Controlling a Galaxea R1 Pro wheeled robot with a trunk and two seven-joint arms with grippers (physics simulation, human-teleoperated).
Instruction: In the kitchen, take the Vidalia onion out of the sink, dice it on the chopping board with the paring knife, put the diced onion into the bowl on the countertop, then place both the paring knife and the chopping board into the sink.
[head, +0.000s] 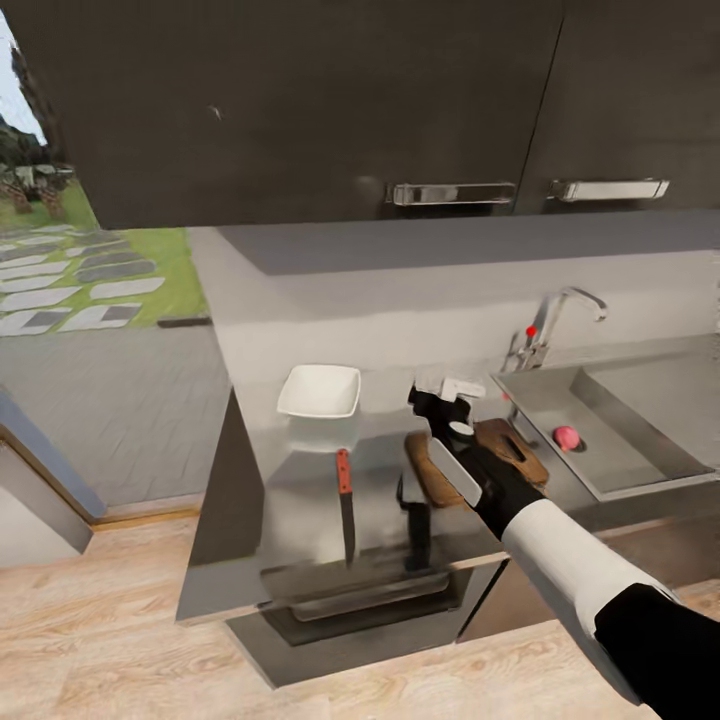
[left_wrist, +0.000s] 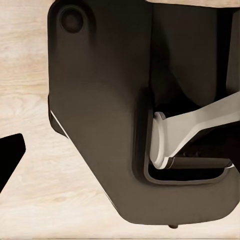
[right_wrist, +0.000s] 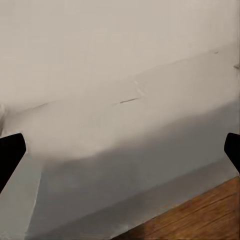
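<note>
Fingers (right_wrist: 120, 150) of the right arm spread wide, empty, over chopping board (right_wrist: 200, 215) (onion (head: 566, 437) sits in sink (head: 640, 455)).

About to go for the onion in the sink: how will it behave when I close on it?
The Vidalia onion looks round and smooth, so it would probably roll if nudged rather than stay put. The sink floor is glossy steel, likely giving little grip. It sits small and alone in the basin, so an off-centre pinch may squirt it sideways.
</note>
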